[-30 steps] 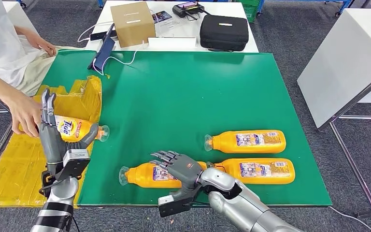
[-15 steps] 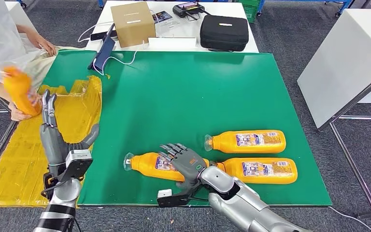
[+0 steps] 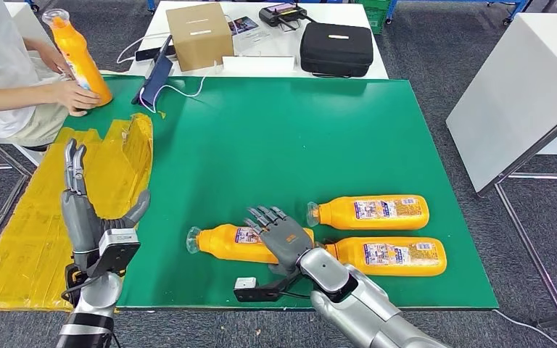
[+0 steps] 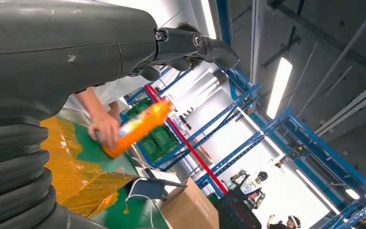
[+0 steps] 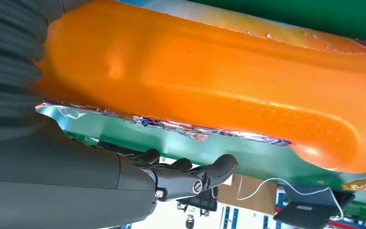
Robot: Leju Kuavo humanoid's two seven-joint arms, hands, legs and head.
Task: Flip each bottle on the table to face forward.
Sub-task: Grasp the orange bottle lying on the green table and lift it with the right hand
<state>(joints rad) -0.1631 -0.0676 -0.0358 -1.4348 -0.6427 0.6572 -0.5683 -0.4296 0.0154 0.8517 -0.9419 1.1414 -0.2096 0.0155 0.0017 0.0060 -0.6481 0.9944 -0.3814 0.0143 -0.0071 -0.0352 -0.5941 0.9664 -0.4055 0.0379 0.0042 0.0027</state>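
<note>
Three bottles lie at the mat's five o'clock, and the right hand, fingers spread, rests on the nearest bottle, so rolling it label-forward looks the step in hand, needing a firmer wrap next, while the left hand stands open, empty.

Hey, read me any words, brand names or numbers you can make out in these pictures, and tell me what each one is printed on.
No text is legible.
Labels on the three orange bottles lying on the green table, nearest bottle, middle bottle, far bottle: print too small to read.
Bottle held by a person: label blurred.
Cardboard box and black case: pale marks, unreadable.
</note>
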